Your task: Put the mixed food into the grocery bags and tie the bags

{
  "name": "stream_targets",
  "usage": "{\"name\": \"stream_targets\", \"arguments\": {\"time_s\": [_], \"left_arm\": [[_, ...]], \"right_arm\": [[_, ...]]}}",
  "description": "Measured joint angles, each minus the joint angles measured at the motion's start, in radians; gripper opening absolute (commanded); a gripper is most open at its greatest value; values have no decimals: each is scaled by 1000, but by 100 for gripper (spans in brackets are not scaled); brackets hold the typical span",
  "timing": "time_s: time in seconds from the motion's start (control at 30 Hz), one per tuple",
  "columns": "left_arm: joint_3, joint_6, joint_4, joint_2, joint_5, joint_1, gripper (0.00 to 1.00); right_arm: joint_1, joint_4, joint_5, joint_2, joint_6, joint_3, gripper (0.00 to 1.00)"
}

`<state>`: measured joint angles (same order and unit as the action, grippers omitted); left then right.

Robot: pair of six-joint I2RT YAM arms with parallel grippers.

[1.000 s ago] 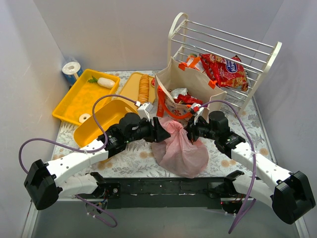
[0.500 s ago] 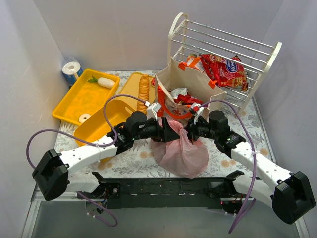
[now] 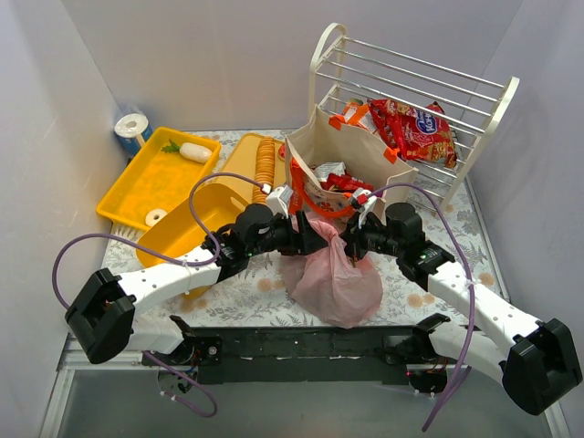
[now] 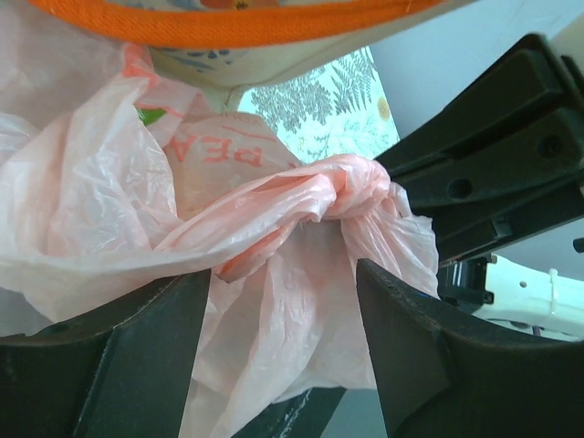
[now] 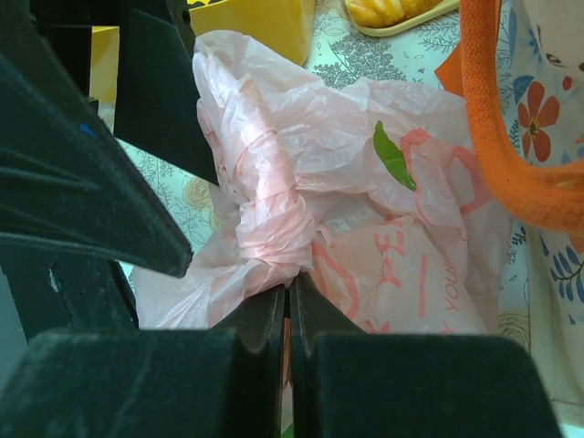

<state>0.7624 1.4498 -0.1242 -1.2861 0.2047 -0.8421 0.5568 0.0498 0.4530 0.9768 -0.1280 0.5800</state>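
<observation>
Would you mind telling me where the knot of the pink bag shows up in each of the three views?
Top view: the knot sits at the centre, atop the pink bag.
Left wrist: right of centre.
Right wrist: left of centre.
Shared landmark: the orange strap, close by the knot in every view.

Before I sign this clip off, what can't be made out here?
- pink bag contents: every view, crumpled plastic blurs them.
- beige tote bottom: top view, its walls and packets hide it.
- knot tightness: left wrist view, folds cover it.
</observation>
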Motion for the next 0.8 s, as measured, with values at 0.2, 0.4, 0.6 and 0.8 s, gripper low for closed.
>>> {"name": "stream_targets", "arguments": {"time_s": [0.2,0.4,0.6,0.8], "left_arm": [[-4,-12,-57,0,-25,3,51],[-5,-34,-106,0,-34,3,27],[-5,-51,-106,0,-41,4,0],[-19,-75,-50,13,-80,16,0]], "right_arm": [[0,0,1,0,1,0,1],[0,0,2,0,1,0,1],[0,-14,-14,0,4,2,1],[5,-140,-113,-17,45,58,1]]}}
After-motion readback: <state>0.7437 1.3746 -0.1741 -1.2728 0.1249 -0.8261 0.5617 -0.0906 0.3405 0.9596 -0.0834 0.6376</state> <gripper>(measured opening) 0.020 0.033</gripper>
